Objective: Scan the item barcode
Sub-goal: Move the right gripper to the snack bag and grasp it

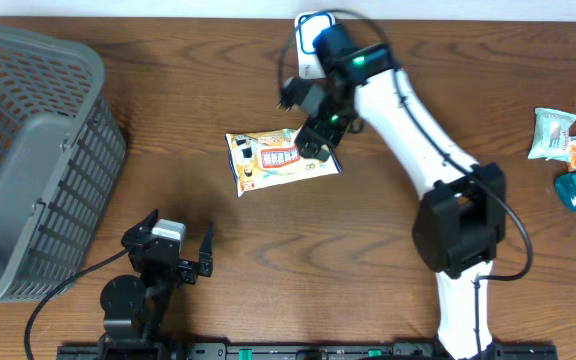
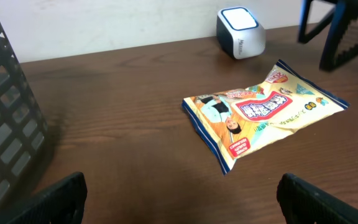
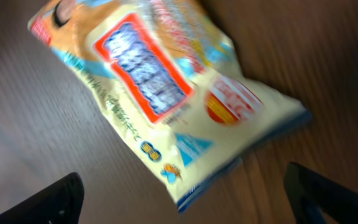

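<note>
Starting at the base end: your left hand (image 1: 176,243) is held up near the front edge of the table (image 1: 218,240), fingers spread wide, nothing in them. My read: it's parked out of the way so the other arm has room, with its camera looking across at the item. The grey basket (image 1: 28,150) is on its left, cut off by the frame, and I can't make out any contents.

Mid-table: the snack packet (image 1: 281,160) lies flat, printed face up. No barcode shows on that face, so I judge it's underneath and the packet needs a lift and a turn. Your right hand (image 1: 306,118) hangs over the packet's right end, fingers spread and holding nothing, which looks lined up for a pinch there. No fingertip touches the film. From overhead the hand covers that corner, and the right wrist view is smeared, print unreadable.

Far edge: the scanner (image 1: 313,35), a white box with a blue-rimmed window, stands just behind the packet, handy for a short carry. The right arm hides most of it from overhead; the left wrist view shows it whole. Far right, well apart, lie spare packets (image 1: 553,132), probably queued; one is clipped by the frame.
</note>
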Action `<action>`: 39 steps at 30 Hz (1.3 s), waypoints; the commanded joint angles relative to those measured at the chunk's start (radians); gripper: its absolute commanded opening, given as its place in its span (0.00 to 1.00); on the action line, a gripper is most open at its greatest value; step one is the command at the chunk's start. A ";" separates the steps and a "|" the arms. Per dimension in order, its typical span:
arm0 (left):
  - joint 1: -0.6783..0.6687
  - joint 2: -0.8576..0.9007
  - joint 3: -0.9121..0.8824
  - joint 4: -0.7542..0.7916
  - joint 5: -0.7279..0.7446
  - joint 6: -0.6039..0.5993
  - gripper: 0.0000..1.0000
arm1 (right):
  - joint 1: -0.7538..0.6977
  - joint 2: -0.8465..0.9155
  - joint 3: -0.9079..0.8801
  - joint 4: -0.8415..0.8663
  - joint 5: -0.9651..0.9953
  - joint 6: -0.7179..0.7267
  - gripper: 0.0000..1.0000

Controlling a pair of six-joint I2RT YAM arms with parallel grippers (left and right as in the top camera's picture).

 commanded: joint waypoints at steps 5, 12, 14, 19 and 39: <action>0.005 -0.005 -0.016 -0.022 0.013 0.017 0.98 | 0.090 0.005 0.000 0.002 -0.005 -0.313 0.99; 0.005 -0.005 -0.016 -0.022 0.013 0.017 0.98 | 0.089 0.077 0.000 0.060 -0.031 -0.333 0.99; 0.005 -0.005 -0.016 -0.022 0.013 0.017 0.98 | 0.089 0.112 0.000 0.067 -0.031 -0.333 0.99; 0.005 -0.005 -0.016 -0.022 0.013 0.017 0.98 | 0.100 0.197 0.000 0.059 0.002 -0.333 0.96; 0.005 -0.005 -0.016 -0.022 0.013 0.017 0.98 | 0.069 0.010 0.004 -0.171 -0.365 0.023 0.01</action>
